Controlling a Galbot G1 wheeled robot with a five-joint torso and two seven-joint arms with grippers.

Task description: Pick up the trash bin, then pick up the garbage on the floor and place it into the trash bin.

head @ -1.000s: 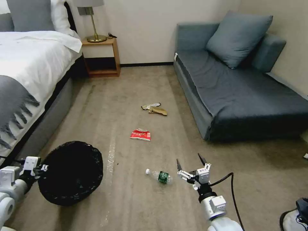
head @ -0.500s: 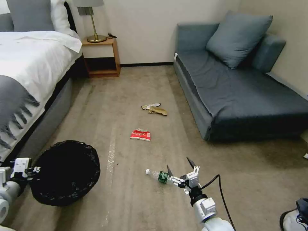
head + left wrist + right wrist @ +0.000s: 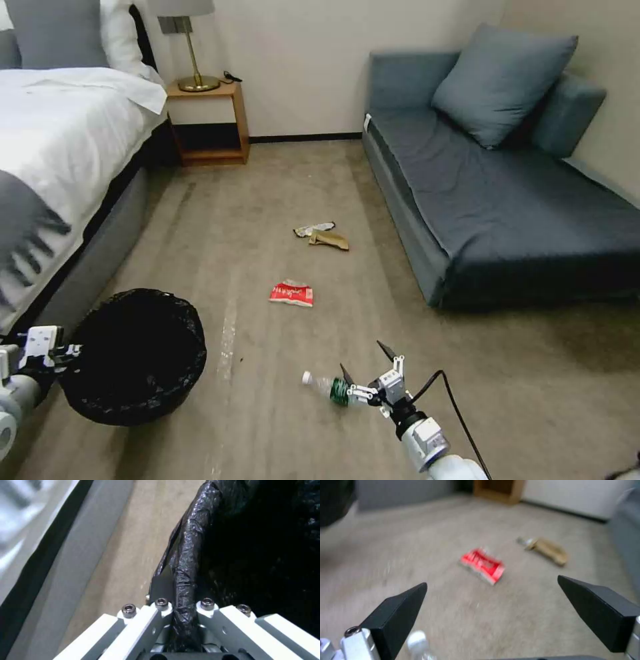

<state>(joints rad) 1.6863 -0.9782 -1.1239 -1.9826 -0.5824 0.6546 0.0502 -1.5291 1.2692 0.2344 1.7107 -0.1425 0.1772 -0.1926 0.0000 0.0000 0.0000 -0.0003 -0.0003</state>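
While your left gripper (image 3: 178, 610) holds the trash bin (image 3: 133, 357) by its rim, fingers clamped together on the black liner, your right gripper (image 3: 365, 365) sits low over the carpet with its fingers spread wide apart, just beside the bottle (image 3: 327, 387).

In the head view:
- Trash bin at 8 o'clock, near the bed (image 3: 60, 167), its mouth facing up and toward you.
- Bottle at 6 o'clock, lying on its side, white cap pointing toward 9. One right fingertip overlaps the green label; I can't tell whether it touches.
- Red-and-white packet (image 3: 291, 293) just above centre-bottom, toward 12 from the bottle, apart from it.
- Tan wrapper (image 3: 330, 240) and silvery wrapper (image 3: 312, 230) further toward 12, touching each other.
- Sofa (image 3: 500, 193) at 3 o'clock.

In the right wrist view the white cap sits at the frame edge next to one finger (image 3: 395, 616), not centred between the two.

Risks as I judge them:
- The bottle looks off-centre in the open fingers. Close now and you may catch only the base end, so a round, light bottle could roll or squirt out.
- A fingertip nudging the label before closing would roll it away across the carpet.
- The left grip may be pinching mostly liner; the bag could slip off the rim and let the bin sag or drop.
- The right arm's cable (image 3: 450, 400) trails loose and could snag.
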